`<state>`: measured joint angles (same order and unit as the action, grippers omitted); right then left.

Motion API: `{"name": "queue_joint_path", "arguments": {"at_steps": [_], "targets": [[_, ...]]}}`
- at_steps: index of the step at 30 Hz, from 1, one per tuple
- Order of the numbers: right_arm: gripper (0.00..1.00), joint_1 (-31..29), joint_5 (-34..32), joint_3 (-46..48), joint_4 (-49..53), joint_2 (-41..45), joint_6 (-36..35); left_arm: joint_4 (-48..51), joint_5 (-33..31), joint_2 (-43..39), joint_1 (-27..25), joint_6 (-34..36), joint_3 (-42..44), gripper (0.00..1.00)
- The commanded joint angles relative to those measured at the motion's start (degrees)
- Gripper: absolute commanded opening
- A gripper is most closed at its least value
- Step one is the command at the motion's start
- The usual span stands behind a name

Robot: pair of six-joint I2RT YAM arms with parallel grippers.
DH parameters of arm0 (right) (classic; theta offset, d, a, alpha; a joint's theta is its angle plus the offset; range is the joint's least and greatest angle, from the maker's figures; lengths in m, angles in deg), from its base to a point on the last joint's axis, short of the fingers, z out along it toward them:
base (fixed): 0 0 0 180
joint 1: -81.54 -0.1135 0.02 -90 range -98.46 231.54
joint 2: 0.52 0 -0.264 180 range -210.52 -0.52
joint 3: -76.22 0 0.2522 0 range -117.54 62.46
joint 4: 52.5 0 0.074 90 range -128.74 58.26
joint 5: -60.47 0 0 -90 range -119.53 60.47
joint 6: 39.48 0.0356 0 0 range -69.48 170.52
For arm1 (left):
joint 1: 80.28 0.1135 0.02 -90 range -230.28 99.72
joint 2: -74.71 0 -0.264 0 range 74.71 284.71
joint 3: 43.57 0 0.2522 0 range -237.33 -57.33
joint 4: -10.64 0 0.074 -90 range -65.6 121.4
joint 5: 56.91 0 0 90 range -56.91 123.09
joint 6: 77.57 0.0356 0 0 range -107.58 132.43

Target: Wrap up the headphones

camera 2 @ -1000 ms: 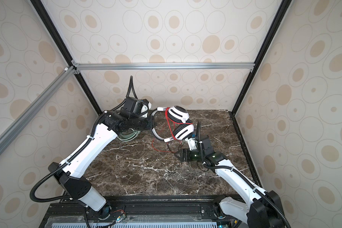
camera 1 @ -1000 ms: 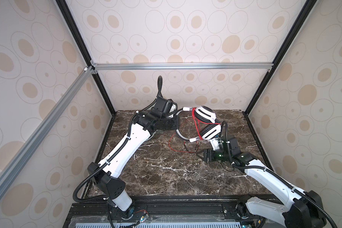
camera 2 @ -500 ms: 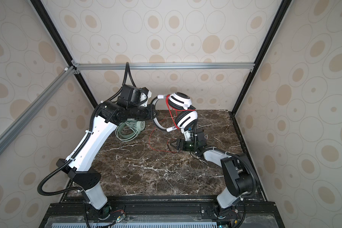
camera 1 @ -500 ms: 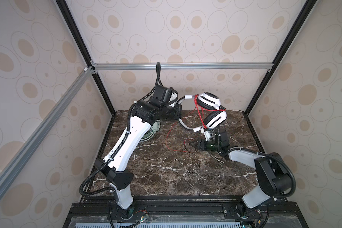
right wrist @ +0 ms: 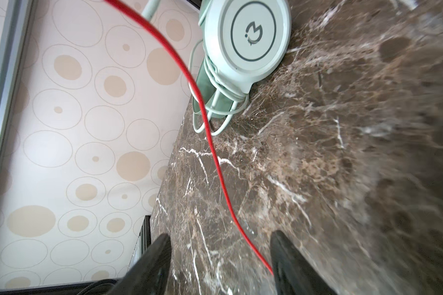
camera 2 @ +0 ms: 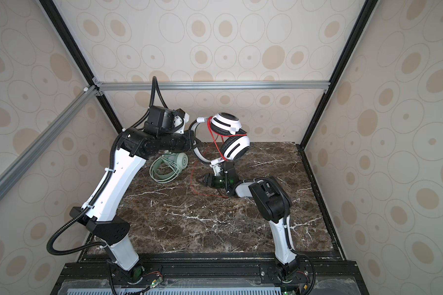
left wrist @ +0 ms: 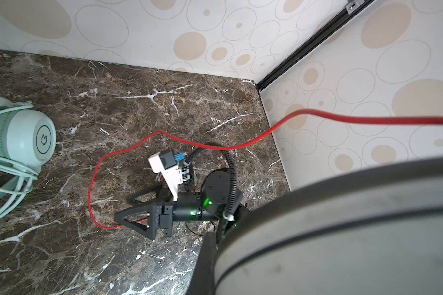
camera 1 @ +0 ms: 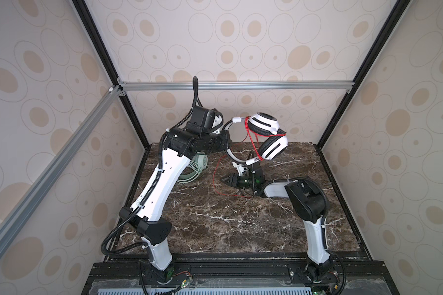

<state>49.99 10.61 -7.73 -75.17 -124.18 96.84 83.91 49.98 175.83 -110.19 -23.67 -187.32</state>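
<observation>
Two pairs are in play, and one looks finished: the mint green pair [camera 2: 169, 166] lies on the counter [camera 2: 215, 224] with its pale cable coiled round the band. Right of it and higher, the left tool [camera 1: 227, 143] is clamped on the grey headband of the white-and-black pair [camera 1: 266, 135], holding it clear of the counter. Some red cable [left wrist: 368, 120] already crosses the earcups. The rest trails in a loose loop just right of the mint green pair, running unpinched between the parted jaws of the right tool [right wrist: 220, 233]. Most of that winding seems left.
</observation>
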Motion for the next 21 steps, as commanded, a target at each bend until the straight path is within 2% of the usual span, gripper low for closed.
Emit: {"name": "queue_joint_path", "arguments": {"at_steps": [1, 14, 18, 21], "targets": [[0.64, -2.3, -1.3, -4.5, -4.4, -3.8, 5.2, -2.0, 2.0, -3.2, 0.6, -1.5, -2.0, 0.00], [0.63, -6.7, -1.6, -12.7, 0.3, -10.5, 3.4, -1.7, 1.2, -5.6, 1.4, -1.4, -0.4, 0.00], [0.51, -8.1, -0.5, -12.7, 1.0, -10.4, 2.4, -1.6, 0.8, -5.8, 1.8, -1.6, -0.6, 0.00], [0.39, -9.0, 0.6, -8.9, -1.1, -8.4, 2.3, -1.3, 0.2, -5.9, 2.7, -1.8, -0.8, 0.00]]}}
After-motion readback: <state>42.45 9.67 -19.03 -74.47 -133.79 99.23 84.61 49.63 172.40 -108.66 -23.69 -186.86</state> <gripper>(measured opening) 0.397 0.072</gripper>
